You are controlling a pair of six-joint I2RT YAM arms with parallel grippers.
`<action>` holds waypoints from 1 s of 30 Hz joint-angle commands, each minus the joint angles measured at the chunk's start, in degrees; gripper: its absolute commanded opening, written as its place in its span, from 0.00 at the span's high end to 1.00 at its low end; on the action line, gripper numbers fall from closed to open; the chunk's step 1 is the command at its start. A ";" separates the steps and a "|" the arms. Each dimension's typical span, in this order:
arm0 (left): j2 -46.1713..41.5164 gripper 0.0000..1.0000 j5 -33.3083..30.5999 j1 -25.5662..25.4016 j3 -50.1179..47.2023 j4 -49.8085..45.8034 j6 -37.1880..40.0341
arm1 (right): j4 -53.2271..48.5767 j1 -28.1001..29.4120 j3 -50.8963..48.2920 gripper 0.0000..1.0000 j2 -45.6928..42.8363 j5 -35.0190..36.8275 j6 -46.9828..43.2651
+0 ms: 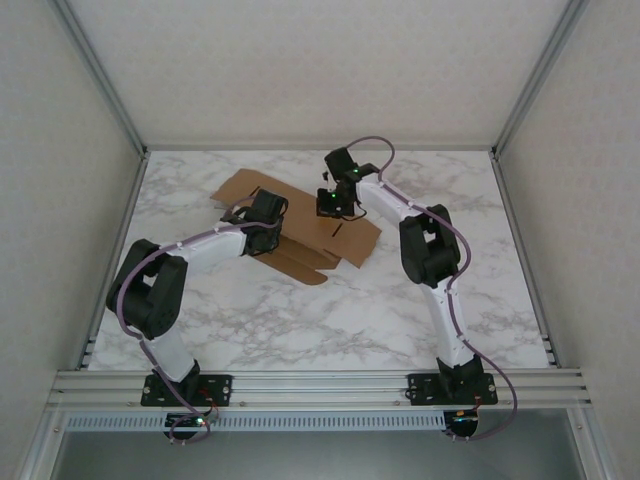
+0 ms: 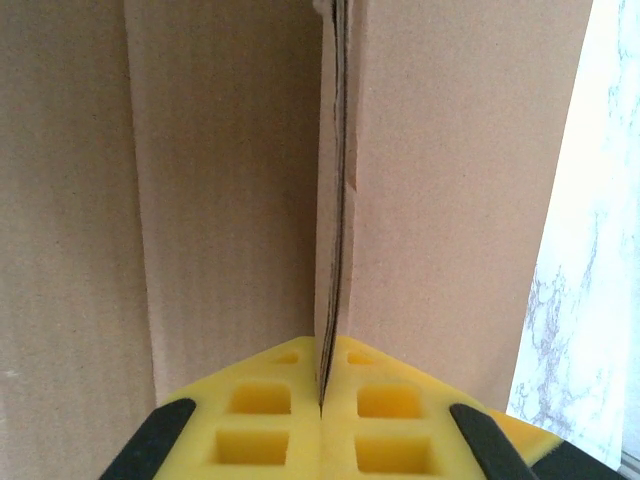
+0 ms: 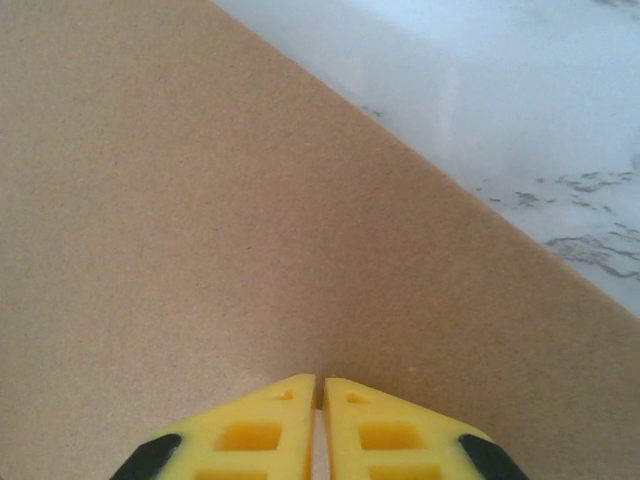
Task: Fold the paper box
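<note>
Left gripper pinching paper box edge, long axis far-left to near-right

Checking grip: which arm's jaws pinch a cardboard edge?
The left gripper: an edge of the brown cardboard paper box runs between its jaws; the right gripper grips nothing.

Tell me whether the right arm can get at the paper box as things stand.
Likely yes: the right gripper sits close over a bare panel of the paper box, nothing between them; the left gripper pinches a flap off to one side.
</note>
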 commanded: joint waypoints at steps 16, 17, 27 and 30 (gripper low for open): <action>2.96 1.00 0.92 2.24 7.84 -7.07 5.87 | -8.99 -1.50 12.74 0.72 10.62 0.10 -2.65; 3.44 1.00 0.98 2.24 8.55 -7.19 6.09 | -9.36 -1.56 12.70 0.72 10.97 0.49 -2.77; 7.26 1.00 2.56 3.39 13.88 -6.39 6.15 | -10.83 -1.73 12.08 0.73 11.74 -0.76 -3.49; 4.90 1.00 2.52 4.65 14.19 -3.42 5.14 | -10.76 -2.37 11.56 0.70 6.87 -2.09 -2.56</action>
